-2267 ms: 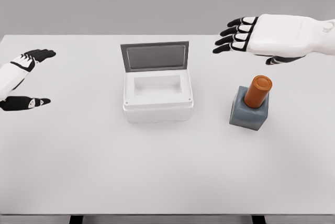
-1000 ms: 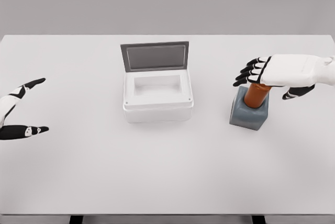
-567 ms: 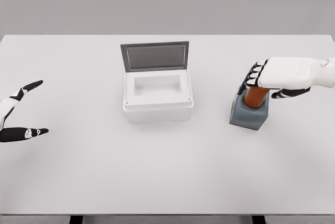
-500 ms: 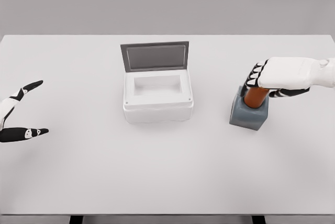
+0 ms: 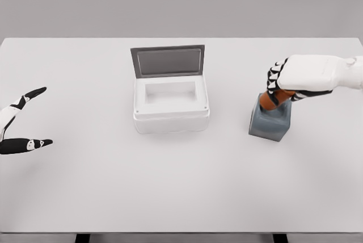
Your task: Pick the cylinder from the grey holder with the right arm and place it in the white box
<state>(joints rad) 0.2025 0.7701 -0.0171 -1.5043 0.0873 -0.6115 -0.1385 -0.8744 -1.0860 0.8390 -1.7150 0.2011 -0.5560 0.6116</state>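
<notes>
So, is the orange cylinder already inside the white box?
No, the cylinder is at the grey holder, gripped by the right hand, and the white box holds nothing.

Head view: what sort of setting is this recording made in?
Most likely a simulated tabletop test bench, not a real room: a plain white table against a featureless grey backdrop, holding only a white box with its lid up and a grey holder, whose cylinder the right hand grips.

Looks like a bare test bench in a simulator, not a home or a shop: one plain white table (image 5: 170, 186) reaching almost to both picture edges, a flat grey wall behind its far edge, smooth rendered surfaces without any texture.
</notes>
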